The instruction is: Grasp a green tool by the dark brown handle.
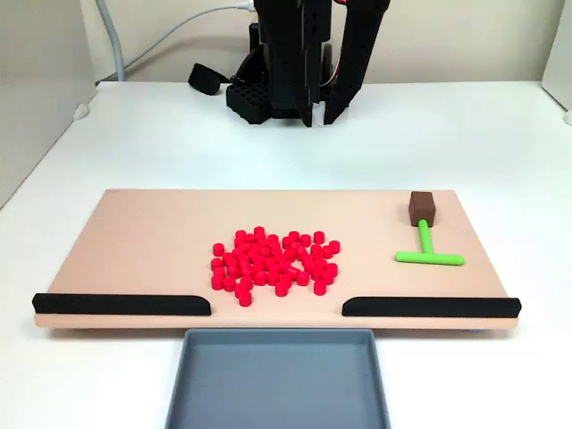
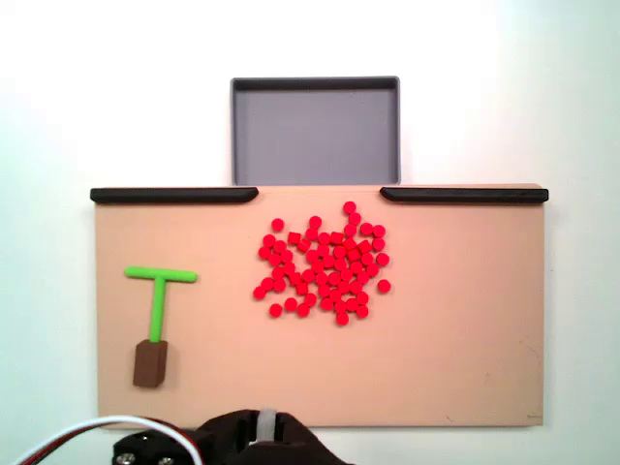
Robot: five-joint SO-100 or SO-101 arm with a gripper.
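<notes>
Overhead, the claw hangs shut and empty, well behind the green tool.

One fixed view faces me from across the tabletop, low and angled down, tray nearest. The other looks straight down from above my base, tray at top. Both share the board.

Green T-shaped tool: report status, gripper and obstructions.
Gripper hangs at the arm's base, off the board, holding nothing; jaws shut. Green T-shaped tool flat on the tan board, dark brown handle toward the arm. Red cylinder pile well aside.
</notes>
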